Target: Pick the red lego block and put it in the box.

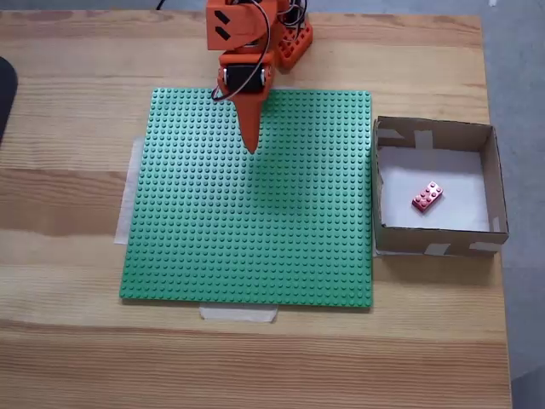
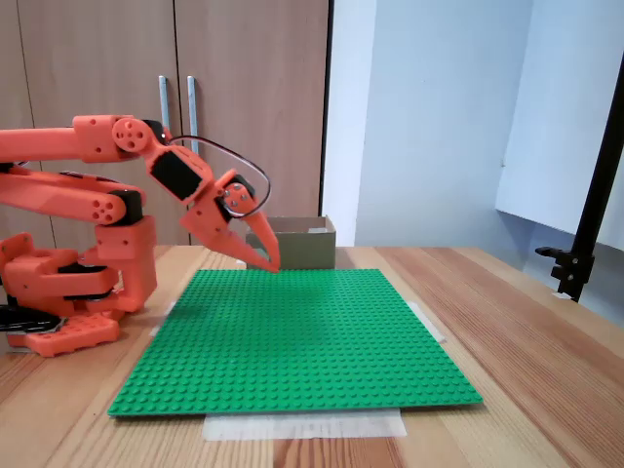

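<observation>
Red lego block (image 1: 427, 197) lies flat and slightly askew on the white floor of the box (image 1: 437, 134), which sits on the desk (image 1: 77, 341) just beside the right edge of the green baseplate (image 1: 255, 230) in a fixed view. Orange gripper (image 1: 251, 145) hangs above the baseplate's far edge, jaws closed to a point, holding nothing.

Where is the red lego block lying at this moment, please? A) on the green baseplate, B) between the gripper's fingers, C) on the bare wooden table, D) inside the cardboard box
D: in a fixed view from above, the red lego block lies on the white bottom of the box, while the gripper hangs empty, fingers together, over the green baseplate.
</observation>
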